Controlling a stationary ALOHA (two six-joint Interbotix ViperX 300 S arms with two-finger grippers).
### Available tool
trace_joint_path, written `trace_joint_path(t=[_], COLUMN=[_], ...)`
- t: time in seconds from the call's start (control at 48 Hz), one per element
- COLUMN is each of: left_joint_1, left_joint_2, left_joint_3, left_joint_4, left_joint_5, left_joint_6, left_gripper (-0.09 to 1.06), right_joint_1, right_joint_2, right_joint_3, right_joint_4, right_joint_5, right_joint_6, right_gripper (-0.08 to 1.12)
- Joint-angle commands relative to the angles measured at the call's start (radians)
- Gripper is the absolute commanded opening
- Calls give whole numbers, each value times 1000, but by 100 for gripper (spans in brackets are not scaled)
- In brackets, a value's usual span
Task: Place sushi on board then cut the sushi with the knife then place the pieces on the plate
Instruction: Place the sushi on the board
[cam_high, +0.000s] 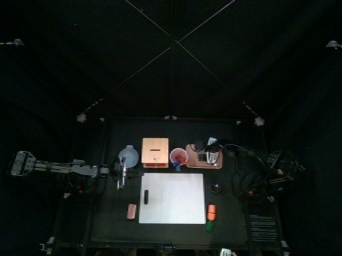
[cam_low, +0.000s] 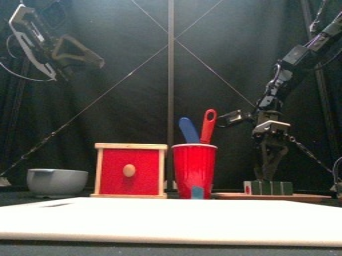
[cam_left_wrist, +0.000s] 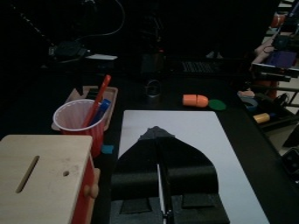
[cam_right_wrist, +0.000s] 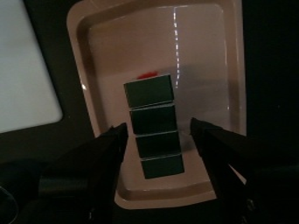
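Observation:
The dark green sushi roll (cam_right_wrist: 152, 127), several blocks in a row, lies on the pink tray (cam_right_wrist: 100, 52) at the table's back right. My right gripper (cam_right_wrist: 162, 129) is open over it, one jaw on each side of the roll, not touching it. In the front view the roll (cam_low: 271, 187) sits low under that gripper (cam_low: 271, 150). The red cup (cam_low: 195, 168) holds a blue knife (cam_low: 189, 130) and a red knife (cam_low: 207, 125). The white cutting board (cam_high: 174, 195) lies mid-table with a small black object on its left part. My left gripper (cam_left_wrist: 158, 133) is shut and empty, raised over the board's left side.
A wooden box with a red drawer front (cam_low: 131, 170) stands left of the cup, and a blue-grey bowl (cam_low: 56, 180) left of that. A pink toy (cam_high: 131, 210) lies left of the board. An orange toy (cam_left_wrist: 195, 100) and a green toy (cam_left_wrist: 218, 103) lie to its right.

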Motion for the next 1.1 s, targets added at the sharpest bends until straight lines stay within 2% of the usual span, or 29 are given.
trace_joint_path(t=[0.021,0.458,0.771,1.104], left_joint_1=[2,3,3,3], left_joint_2=[2,0,2,0], left_joint_3=[-12,-8,-5,-3], left_joint_4=[-6,-14,-12,-14], left_joint_5=[-5,-3,-3,-2], left_joint_6=[0,3,0,2], left_gripper=[-2,-2,-2,-2], right_joint_1=[2,3,2,31], right_joint_2=[0,40,37,-49], right_joint_3=[-6,43,34,-54], right_joint_4=[3,20,35,-12], right_joint_5=[-11,-101,-97,77], right_joint_6=[-2,12,46,370], right_gripper=[90,89,61,60])
